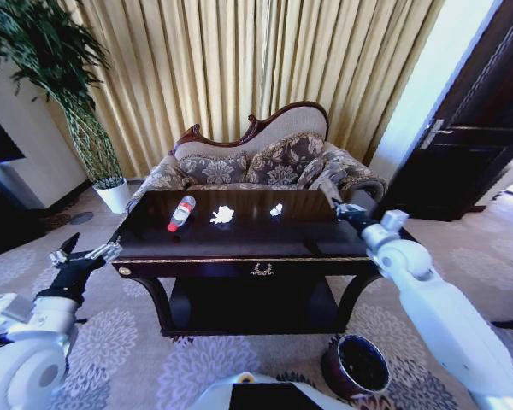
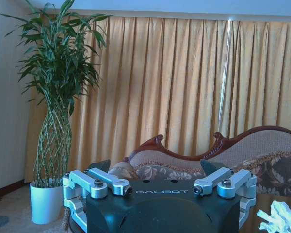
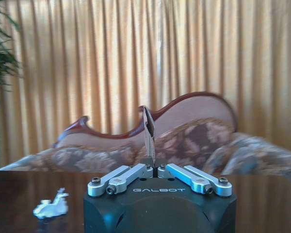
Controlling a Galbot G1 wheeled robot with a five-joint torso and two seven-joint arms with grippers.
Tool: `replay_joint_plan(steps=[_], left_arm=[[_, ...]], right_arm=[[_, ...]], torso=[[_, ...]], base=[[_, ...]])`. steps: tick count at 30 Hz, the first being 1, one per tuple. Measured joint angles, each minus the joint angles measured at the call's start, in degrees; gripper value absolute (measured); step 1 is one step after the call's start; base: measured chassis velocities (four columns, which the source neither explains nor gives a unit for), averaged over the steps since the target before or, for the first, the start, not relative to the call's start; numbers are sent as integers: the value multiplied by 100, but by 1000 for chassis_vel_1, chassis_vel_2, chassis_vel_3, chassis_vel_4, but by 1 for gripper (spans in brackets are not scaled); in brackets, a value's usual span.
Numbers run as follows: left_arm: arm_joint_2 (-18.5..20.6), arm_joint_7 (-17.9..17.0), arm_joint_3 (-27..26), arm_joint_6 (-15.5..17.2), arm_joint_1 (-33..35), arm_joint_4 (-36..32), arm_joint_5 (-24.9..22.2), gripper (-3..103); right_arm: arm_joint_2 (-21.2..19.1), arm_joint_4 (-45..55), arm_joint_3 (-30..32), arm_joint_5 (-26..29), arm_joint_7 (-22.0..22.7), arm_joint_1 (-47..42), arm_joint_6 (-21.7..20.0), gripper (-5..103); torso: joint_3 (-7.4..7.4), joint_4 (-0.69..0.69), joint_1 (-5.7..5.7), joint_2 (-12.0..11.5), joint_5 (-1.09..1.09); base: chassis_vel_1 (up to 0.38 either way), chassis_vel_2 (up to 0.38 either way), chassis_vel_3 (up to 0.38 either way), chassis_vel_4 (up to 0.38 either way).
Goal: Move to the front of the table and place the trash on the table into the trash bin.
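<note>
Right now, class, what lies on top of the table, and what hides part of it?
On the table lie a bottle and two paper wads. The right pincer and its arm cover only the table's back right corner; the rest of the right end is bare.

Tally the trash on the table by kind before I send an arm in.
Plastic bottle, red cap and label, lying on its side: 1
Crumpled white wads: 2, one mid-table, a smaller one towards the right end
Total: 3 pieces, all on the table, none in the trash bin.
</note>
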Motion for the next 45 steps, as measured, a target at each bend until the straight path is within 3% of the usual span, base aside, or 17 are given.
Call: replay_joint_plan(steps=[11, 32, 45], left_arm=[[74, 10, -18, -89, -93, 167, -9, 100], [135, 24, 77, -89, -163, 232, -18, 100], [143, 25, 84, -88, -158, 218, -16, 100]], right_arm=[[156, 699, 1111, -362, 77, -1231, 82, 0], [306, 1058, 1332, -380, 165, -1779, 53, 0], [369, 1049, 1292, -393, 222, -1752, 49, 0]], torso=[[0, 1, 0, 0, -1], [1, 1, 1, 0, 0], [-1, 0, -2, 1, 0]], base=[[0, 0, 0, 0], [12, -11, -10, 12], [173, -174, -186, 171]])
